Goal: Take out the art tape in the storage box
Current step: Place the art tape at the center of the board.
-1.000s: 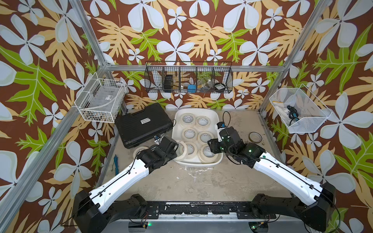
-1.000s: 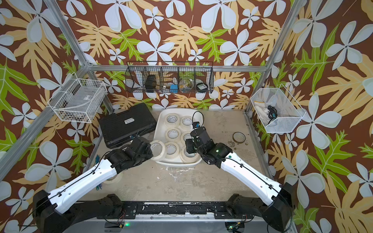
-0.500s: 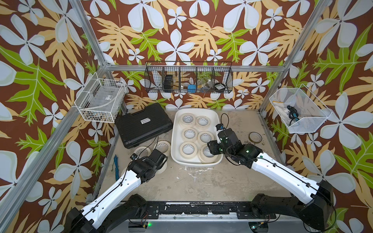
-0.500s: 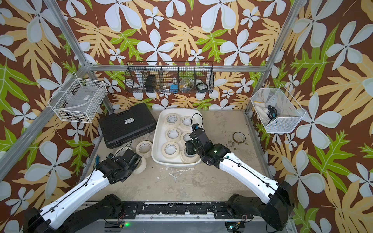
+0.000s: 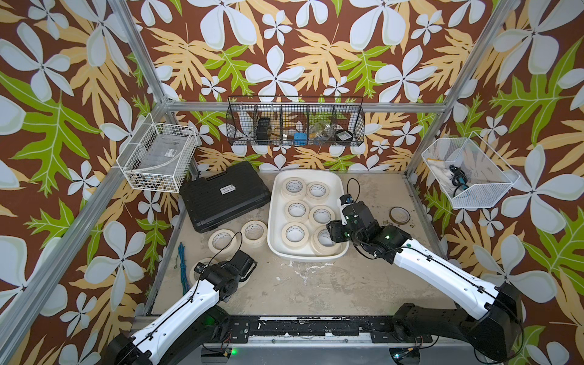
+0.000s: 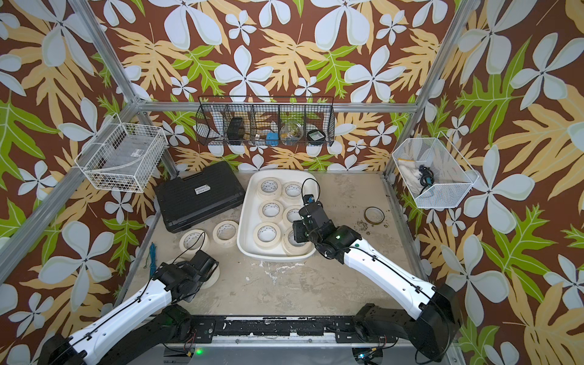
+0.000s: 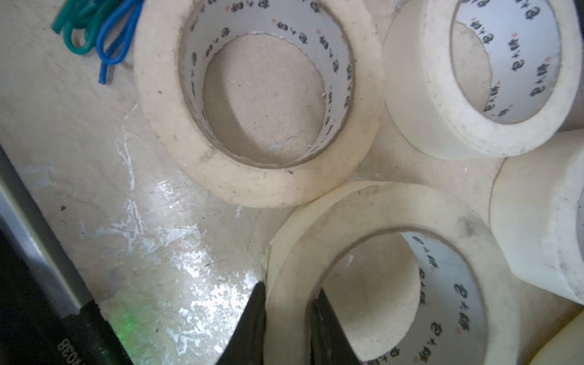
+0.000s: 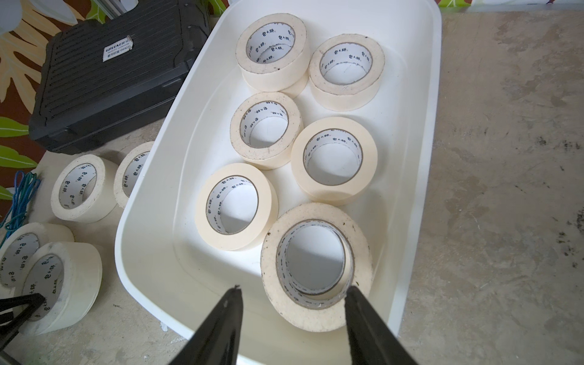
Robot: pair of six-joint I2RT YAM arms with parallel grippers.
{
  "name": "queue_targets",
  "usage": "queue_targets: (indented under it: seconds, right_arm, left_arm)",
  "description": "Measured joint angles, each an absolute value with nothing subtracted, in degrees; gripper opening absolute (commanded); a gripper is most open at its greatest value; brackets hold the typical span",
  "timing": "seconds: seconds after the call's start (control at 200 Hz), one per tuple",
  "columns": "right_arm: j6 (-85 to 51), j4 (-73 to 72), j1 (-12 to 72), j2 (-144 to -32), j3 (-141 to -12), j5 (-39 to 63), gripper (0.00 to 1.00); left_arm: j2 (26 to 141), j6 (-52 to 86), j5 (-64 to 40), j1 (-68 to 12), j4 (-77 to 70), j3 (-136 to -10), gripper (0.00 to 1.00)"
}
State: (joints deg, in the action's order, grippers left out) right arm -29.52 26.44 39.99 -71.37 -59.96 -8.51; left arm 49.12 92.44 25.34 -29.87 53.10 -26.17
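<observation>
The white storage box (image 5: 274,221) (image 8: 151,221) stands mid-table with several cream art tape rolls (image 5: 295,233) lying flat in it. My right gripper (image 5: 332,234) (image 8: 294,288) hovers open over the box's near right corner, its fingers on either side of the nearest roll (image 8: 316,316), which sits on another roll. At the table's near left, my left gripper (image 5: 244,268) (image 7: 289,287) is shut on the wall of one roll (image 7: 379,208), one finger inside the ring and one outside. Loose rolls (image 5: 222,240) (image 7: 252,183) lie on the table beside it.
A black ribbed hard case (image 5: 221,196) lies left of the box. A blue-green cord (image 5: 181,265) lies by the left edge, and a thin brown ring (image 5: 399,215) lies at the right. Wire baskets hang on the left (image 5: 158,158), back (image 5: 294,121) and right (image 5: 467,173) walls.
My left arm has drawn back from the box's left edge toward the table's near left, carrying the roll down beside the loose rolls. The right arm has hardly moved.
</observation>
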Motion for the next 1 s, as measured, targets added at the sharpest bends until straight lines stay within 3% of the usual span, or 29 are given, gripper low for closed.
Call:
queue_targets:
  seconds: [0.445,0.656,1.001]
  right_arm:
    - [-29.52,26.11,39.48,-72.01,-59.31,-7.86,0.55]
    - [-29.52,25.69,39.44,-72.66,-59.31,-7.75,0.55]
    - [-29.52,25.30,39.33,-72.84,-59.31,-7.70,0.55]
  left_arm:
    - [52.47,90.94,27.18,-27.42,50.48,-25.47,0.00]
    - [53.28,89.56,27.81,-27.38,49.12,-25.45,0.19]
    - [55.16,88.62,27.99,-27.38,48.56,-25.67,0.29]
